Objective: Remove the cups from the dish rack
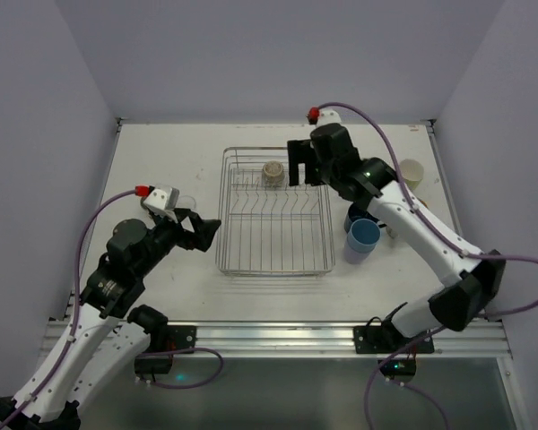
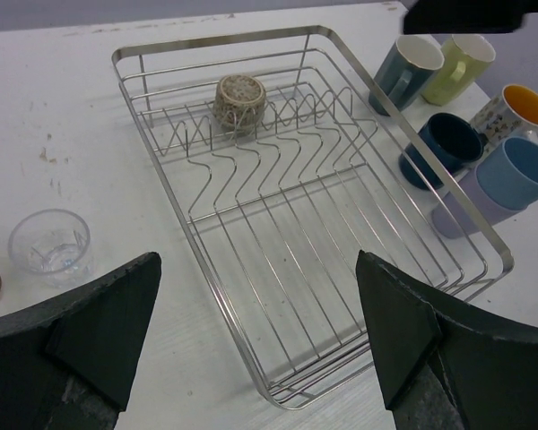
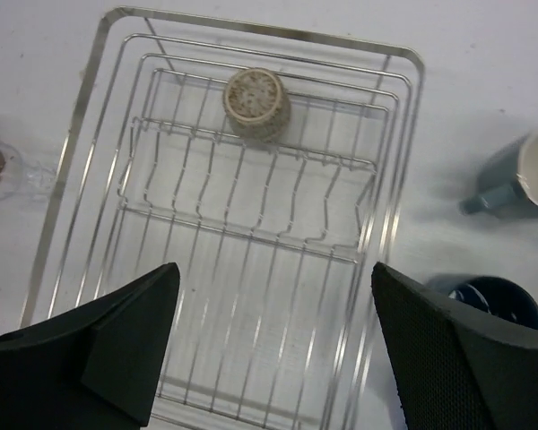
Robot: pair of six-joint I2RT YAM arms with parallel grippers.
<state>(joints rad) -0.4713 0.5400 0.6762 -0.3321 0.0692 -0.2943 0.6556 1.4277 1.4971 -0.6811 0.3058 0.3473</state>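
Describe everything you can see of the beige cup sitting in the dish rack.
The beige cup is small, round and speckled, ceramic-looking, with no handle showing. It sits upside down, its flat ringed base uppermost and its mouth hidden. It rests at the far end of the dish rack, against the wire prongs, the only cup inside.

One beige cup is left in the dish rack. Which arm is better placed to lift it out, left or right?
Right. The right hand hovers open just beside the beige cup at the far end of the dish rack. The left hand, also open, sits outside the rack's near-left side, farther from the cup.
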